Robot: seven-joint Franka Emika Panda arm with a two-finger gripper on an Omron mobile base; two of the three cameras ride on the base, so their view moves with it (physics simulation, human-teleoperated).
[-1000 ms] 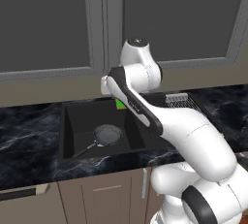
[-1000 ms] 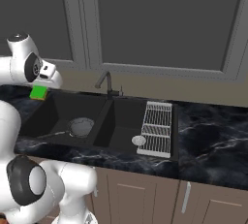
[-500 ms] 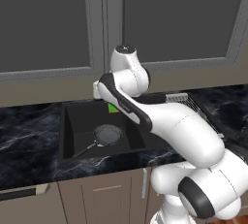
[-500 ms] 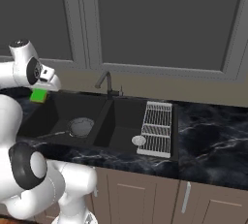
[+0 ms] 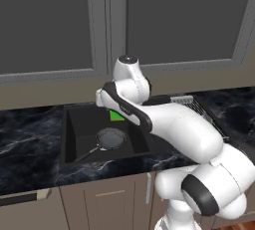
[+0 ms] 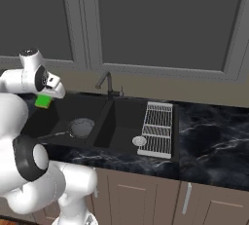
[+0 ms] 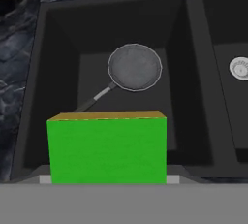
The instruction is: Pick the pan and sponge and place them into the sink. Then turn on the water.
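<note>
One pan (image 7: 134,67) in sink (image 7: 58,34) | handle toward front-left corner

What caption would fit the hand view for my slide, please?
Green sponge held in the hand above the black sink, where the pan already lies in the basin.
</note>
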